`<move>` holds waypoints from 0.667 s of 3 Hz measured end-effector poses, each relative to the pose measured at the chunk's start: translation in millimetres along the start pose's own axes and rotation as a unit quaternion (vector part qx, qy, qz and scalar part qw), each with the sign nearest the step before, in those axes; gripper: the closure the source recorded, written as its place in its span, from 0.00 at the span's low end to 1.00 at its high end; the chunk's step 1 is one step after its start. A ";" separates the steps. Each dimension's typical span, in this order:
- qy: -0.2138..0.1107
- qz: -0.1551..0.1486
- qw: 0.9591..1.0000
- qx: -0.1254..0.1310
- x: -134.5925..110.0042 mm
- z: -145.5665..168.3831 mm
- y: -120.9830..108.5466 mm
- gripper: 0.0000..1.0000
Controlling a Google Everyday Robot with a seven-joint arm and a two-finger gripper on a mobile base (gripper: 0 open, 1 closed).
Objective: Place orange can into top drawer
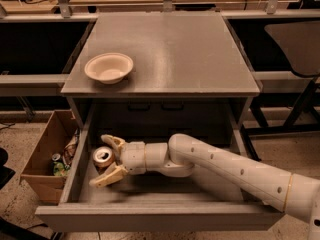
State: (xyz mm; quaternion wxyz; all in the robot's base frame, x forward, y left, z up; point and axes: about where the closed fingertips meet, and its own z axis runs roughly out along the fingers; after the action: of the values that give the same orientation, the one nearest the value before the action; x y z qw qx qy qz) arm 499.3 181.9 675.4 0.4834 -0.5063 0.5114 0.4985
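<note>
The orange can (103, 157), copper-coloured with a silver pull-tab top, stands upright inside the open top drawer (155, 216) near its left wall. My gripper (104, 160) reaches in from the right on a white arm, low inside the drawer. Its two cream fingers (108, 176) stand on either side of the can, one behind it and one in front. The fingers look spread much wider than the can. The can appears to rest on the drawer's grey bottom.
A cream bowl (109, 67) sits on the grey cabinet top (190, 49) at the left. A brown cardboard box (46, 156) with trash and a greenish can (56, 158) stands on the floor left of the drawer. A dark chair (295, 44) is at right.
</note>
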 end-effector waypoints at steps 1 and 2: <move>0.000 0.000 1.000 0.000 0.0 0.0 0.0 0.00; 0.016 0.005 1.000 -0.002 -5.6 1.1 0.1 0.00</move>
State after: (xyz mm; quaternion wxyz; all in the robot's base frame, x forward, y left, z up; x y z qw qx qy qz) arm 499.3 183.2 680.9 0.4713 -0.5125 0.5205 0.4943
